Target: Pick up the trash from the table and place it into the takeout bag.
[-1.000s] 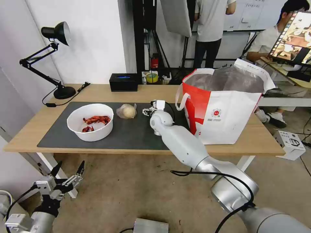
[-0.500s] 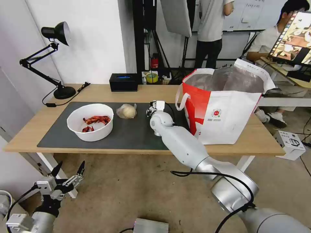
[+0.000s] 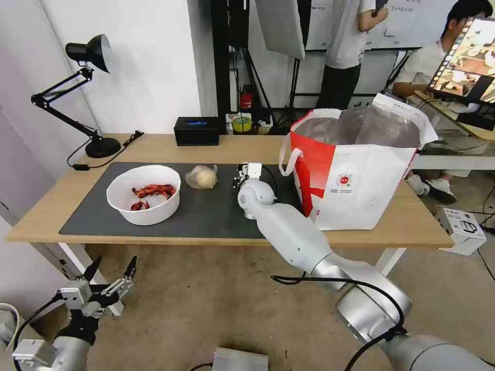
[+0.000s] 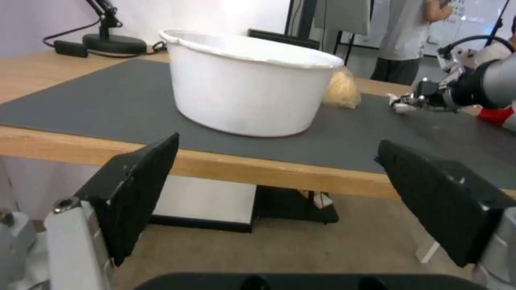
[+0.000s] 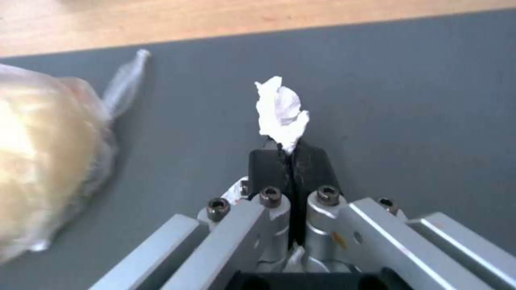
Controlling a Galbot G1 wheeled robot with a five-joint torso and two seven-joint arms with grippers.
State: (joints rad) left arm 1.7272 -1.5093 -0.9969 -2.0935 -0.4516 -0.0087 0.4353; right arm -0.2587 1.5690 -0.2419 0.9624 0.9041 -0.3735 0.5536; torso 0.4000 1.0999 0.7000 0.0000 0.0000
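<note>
Two grippers: right gripper (image 5: 288, 155) pinches tissue (image 5: 281, 112) mid-mat (image 5: 408, 88); left gripper (image 3: 109, 273) agape.

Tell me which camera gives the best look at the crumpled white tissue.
The right wrist view: the tissue sits centre frame, pinched between the shut fingers of the right gripper above the dark mat. The left wrist view shows it as a distant white speck at that gripper; the head view mostly hides it behind the arm.

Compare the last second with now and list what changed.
The right pincer, shut on the crumpled tissue, drew slightly toward the table's front edge. The bowl, lump and bag stayed put; the left pincer stays open in front of the table.
</note>
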